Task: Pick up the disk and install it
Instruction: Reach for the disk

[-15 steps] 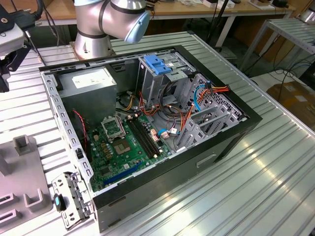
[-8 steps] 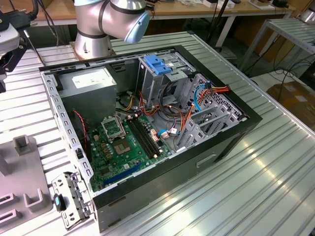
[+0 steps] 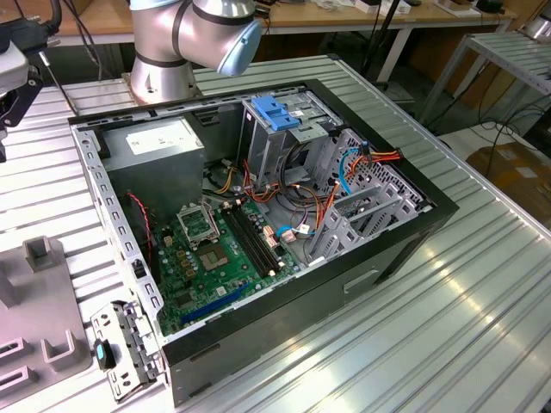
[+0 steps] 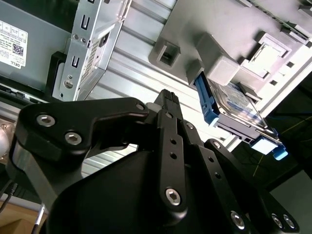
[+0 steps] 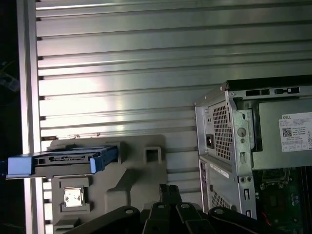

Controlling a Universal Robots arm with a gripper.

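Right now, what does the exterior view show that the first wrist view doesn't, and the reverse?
Exterior view adds: the drive cage, its blue latch and the arm's base. First wrist view adds: the disk, standing on edge in the grey holder, apart from the case. Both share: the power supply, the case, the ribbed table and part of the holder.

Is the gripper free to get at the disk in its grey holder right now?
Probably yes. The disk stands on edge in the grey holder, well apart from the computer case, with nothing lying across it. The gripper hangs nearby, not touching it.
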